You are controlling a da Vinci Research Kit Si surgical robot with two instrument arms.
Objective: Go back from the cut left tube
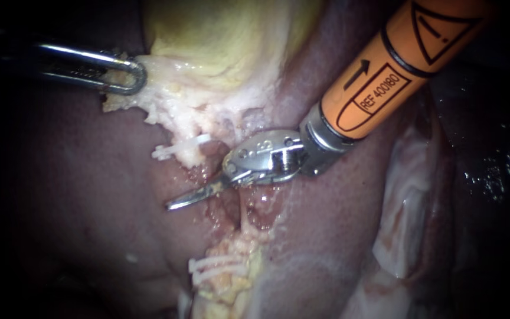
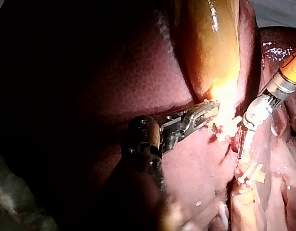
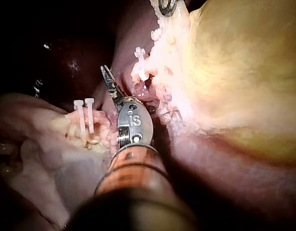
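Noting cut tube parted between upper clip and lower clips, withdrawal not yet done: right instrument blades (together, empty) beside the gap, left instrument clamped on gallbladder edge.

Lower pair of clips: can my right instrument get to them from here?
Probably yes. The right instrument sits close to the paired clips, nothing between them, and the left instrument holds the gallbladder far off.

The only writing stands on the right instrument. There is black printing on its orange shaft sleeve, well behind the jaws, and a small stamped mark on the metal wrist, just behind them.
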